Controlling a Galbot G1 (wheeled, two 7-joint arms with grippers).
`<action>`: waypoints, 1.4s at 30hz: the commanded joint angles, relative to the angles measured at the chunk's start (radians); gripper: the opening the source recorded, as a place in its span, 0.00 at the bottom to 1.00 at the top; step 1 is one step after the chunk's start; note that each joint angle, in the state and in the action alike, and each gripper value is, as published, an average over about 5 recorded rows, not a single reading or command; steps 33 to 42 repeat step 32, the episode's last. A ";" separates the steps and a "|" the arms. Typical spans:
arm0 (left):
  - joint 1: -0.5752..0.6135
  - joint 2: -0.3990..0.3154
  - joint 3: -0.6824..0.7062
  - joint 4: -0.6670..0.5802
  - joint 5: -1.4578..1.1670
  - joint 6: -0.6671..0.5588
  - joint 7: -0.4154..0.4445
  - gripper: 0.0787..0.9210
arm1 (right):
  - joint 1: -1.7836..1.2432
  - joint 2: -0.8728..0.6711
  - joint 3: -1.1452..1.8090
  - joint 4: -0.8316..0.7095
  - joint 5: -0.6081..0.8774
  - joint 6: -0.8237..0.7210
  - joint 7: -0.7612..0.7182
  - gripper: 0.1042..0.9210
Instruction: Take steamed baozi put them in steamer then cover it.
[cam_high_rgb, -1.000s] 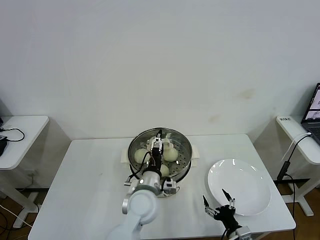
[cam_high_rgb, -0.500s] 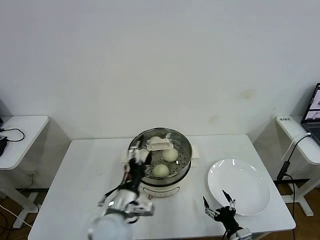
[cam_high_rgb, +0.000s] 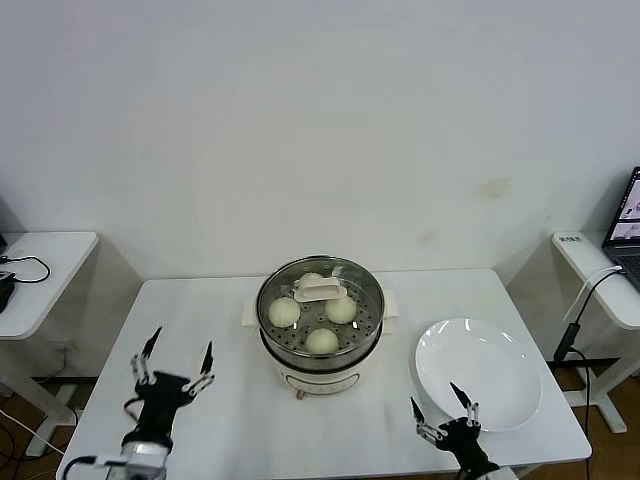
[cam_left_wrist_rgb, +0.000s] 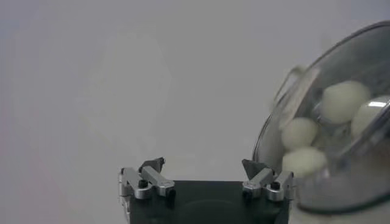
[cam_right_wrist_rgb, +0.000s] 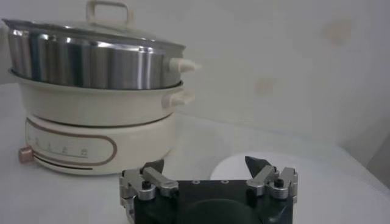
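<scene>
Steamer (cam_high_rgb: 320, 335) sits mid-surface, cover (cam_high_rgb: 320, 292) seated on top of it, cream handle up. Four steamed baozi (cam_high_rgb: 321, 341) visible through the glass, resting on the perforated floor. Left gripper (cam_high_rgb: 172, 372) high over the surface (cam_high_rgb: 220, 340), well to the steamer's left, jaws released and holding nothing. Right gripper (cam_high_rgb: 444, 416) near the front edge beside the white plate (cam_high_rgb: 480, 372), jaws spread apart, also holding nothing.
</scene>
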 joint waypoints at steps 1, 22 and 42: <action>0.224 -0.030 -0.092 0.068 -0.477 -0.176 -0.044 0.88 | -0.078 -0.070 -0.013 0.039 0.095 0.026 0.021 0.88; 0.238 -0.063 -0.005 0.140 -0.371 -0.282 -0.044 0.88 | -0.112 -0.073 -0.066 0.046 0.105 0.032 0.034 0.88; 0.221 -0.058 -0.014 0.139 -0.377 -0.276 -0.054 0.88 | -0.116 -0.080 -0.072 0.056 0.114 0.020 0.042 0.88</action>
